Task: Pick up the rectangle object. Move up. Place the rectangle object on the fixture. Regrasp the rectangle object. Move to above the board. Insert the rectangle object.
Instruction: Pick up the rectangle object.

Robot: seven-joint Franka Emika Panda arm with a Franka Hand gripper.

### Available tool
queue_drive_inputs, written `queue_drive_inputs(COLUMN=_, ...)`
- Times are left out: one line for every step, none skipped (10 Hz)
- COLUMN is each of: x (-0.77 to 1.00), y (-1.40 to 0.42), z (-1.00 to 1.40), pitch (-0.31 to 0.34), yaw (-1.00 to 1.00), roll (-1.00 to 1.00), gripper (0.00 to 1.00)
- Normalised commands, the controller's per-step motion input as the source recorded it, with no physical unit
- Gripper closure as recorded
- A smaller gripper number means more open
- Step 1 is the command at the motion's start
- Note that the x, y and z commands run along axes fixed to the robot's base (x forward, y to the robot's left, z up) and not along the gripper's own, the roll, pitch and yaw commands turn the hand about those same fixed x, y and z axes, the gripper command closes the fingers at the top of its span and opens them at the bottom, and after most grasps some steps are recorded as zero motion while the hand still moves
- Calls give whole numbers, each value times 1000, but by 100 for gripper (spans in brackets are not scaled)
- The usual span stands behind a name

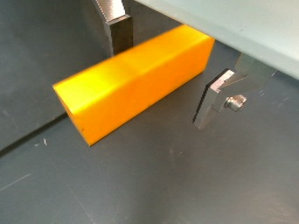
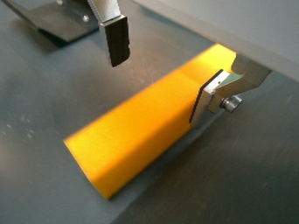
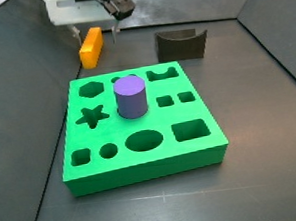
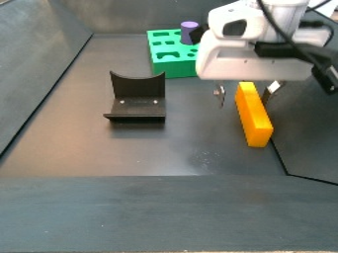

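While astride smooth orange block (image 1: 135, 80), pincer (image 1: 163, 70).

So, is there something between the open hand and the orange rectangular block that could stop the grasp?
Nothing visible does. The hand is open around one end of the orange rectangular block, which lies flat on the dark floor with one finger on each long side, and the gaps look clear in both wrist views.

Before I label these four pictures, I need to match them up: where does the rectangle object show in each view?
Wrist view: rectangle object lies on the dark floor between the gripper fingers.
Wrist view: rectangle object, diagonal across the middle, a finger on either side.
Side view: rectangle object, beyond the board, under the gripper.
Side view: rectangle object, right of the fixture.
Shared landmark: the gripper straddling it.
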Motion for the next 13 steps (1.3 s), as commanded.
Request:
queue_drive_inputs(x=-23, y=0, z=-997, pitch=-20, yaw=0, roll=193, gripper=0)
queue_drive_inputs(x=183, y=23, z=-1000, pitch=0, yaw=0, roll=126, gripper=0)
queue_drive_inputs(x=0, y=174, z=-751, pitch=-53, yaw=0, roll=34, gripper=0)
queue_drive_inputs(x=0, y=-63, z=0, pitch=7, yaw=0, roll=64, gripper=0)
queue_drive_inputs(x=0, y=0, z=0, pitch=0, yaw=0, roll=0, gripper=0)
queue_drive_inputs(x=0, y=0, z=0, pitch=0, yaw=0, roll=0, gripper=100)
queue_drive_inputs(x=0, y=0, z=0, pitch=0, yaw=0, roll=0, gripper=100)
queue_drive_inputs(x=0, y=0, z=0, pitch=0, yaw=0, roll=0, gripper=100)
queue_drive_inputs(x=0, y=0, z=0, pitch=0, yaw=0, roll=0, gripper=100)
queue_drive_inputs(x=0, y=0, z=0, pitch=0, yaw=0, roll=0, gripper=100)
queue_drive_inputs(x=0, y=0, z=0, pitch=0, yaw=0, roll=0, gripper=100)
queue_drive_inputs(x=0, y=0, z=0, pitch=0, yaw=0, roll=0, gripper=100)
queue_drive_inputs(x=0, y=0, z=0, pitch=0, yaw=0, roll=0, gripper=100)
